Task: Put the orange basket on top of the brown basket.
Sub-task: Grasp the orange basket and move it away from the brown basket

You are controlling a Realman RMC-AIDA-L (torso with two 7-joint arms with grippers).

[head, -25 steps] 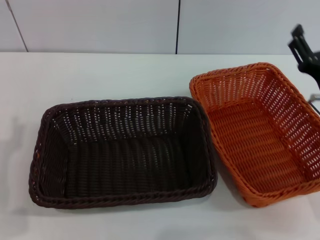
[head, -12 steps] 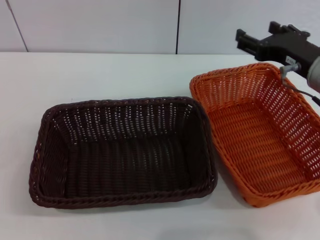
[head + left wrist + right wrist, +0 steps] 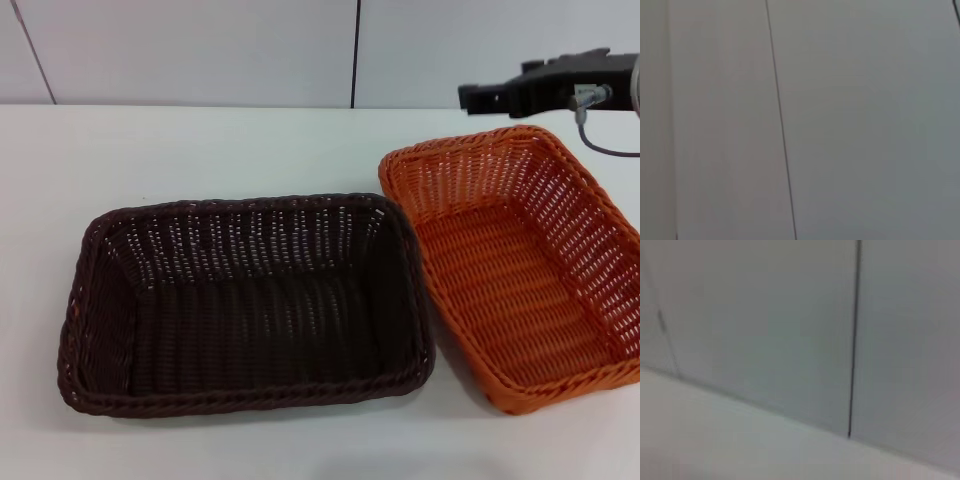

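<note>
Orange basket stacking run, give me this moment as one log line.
phase: approach | right hand: above far end of orange basket, no contact | brown basket: on table beside it, empty | left hand: out of view | stacked: no

The right pincer [image 3: 470,98] has swung in from the far right edge of the head view, where a second ago only a dark tilted bit of it showed beside the orange basket [image 3: 520,265]. Half a second ago it reached in over that basket's far right corner, angled up to the left. Now it lies level and higher, stretched leftward above the far rim, its tip a little further left than before. Its grey cable [image 3: 600,140] has lifted off the basket's right side
</note>
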